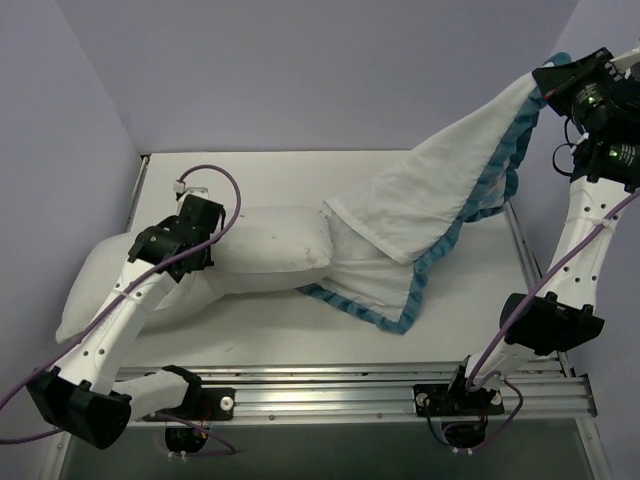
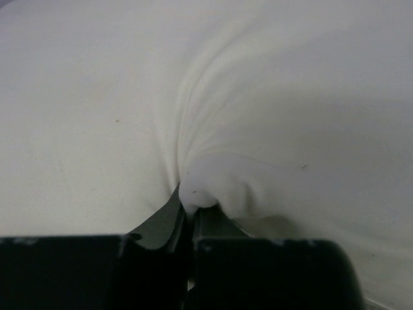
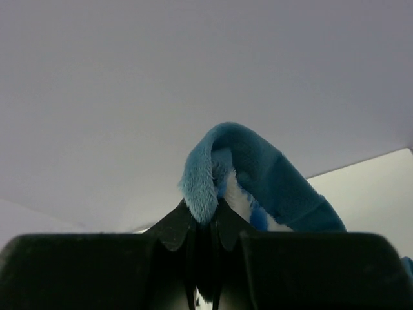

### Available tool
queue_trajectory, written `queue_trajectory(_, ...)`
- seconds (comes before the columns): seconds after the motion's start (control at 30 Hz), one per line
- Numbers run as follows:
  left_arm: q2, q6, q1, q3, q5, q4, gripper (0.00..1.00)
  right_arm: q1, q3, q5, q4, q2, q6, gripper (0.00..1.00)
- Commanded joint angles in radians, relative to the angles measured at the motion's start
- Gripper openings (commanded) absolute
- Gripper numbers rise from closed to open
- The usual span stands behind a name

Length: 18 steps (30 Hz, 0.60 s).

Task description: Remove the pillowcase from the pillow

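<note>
**Pillow and pillowcase between the two hands.** The left hand (image 2: pixel 191 208) was closed tight on a pinch of the white pillow (image 1: pixel 275 250), which lay on the bench (image 1: pixel 270 335) directly under it. The right hand (image 3: pixel 205 216), raised well apart from the left, was clamped on the blue ruffled trim of the pillowcase (image 1: pixel 440 200). The cover sloped down from this hand, white side out, to lie beside the bare pillow end nearer it.

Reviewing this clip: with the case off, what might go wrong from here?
The right gripper pinches only the blue trim of the pillowcase; it may slip out. The left gripper holds just a small fold of the pillow, whose right end sits inside the pillowcase, so the pillow might drag along.
</note>
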Motion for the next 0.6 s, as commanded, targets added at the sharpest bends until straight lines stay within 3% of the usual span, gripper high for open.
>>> queue_trajectory(0.0, 0.067, 0.002, 0.042, 0.125, 0.048, 0.121, 0.02, 0.037, 0.078, -0.078, 0.144, 0.005, -0.008, 0.00)
queue_trajectory(0.1, 0.141, 0.019, 0.078, 0.252, 0.117, 0.146, 0.02, 0.007, 0.125, -0.003, 0.122, 0.028, 0.004, 0.00)
queue_trajectory(0.27, 0.238, 0.033, 0.079, 0.467, 0.202, 0.157, 0.02, -0.029, 0.197, -0.010, 0.157, 0.075, 0.042, 0.00)
queue_trajectory(0.37, 0.253, 0.027, 0.076, 0.510, 0.230, 0.158, 0.02, 0.014, 0.176, -0.078, 0.200, 0.078, 0.026, 0.00)
queue_trajectory(0.57, 0.210, 0.019, 0.091, 0.534, 0.190, 0.157, 0.02, 0.178, 0.000, -0.003, 0.105, 0.022, -0.155, 0.00)
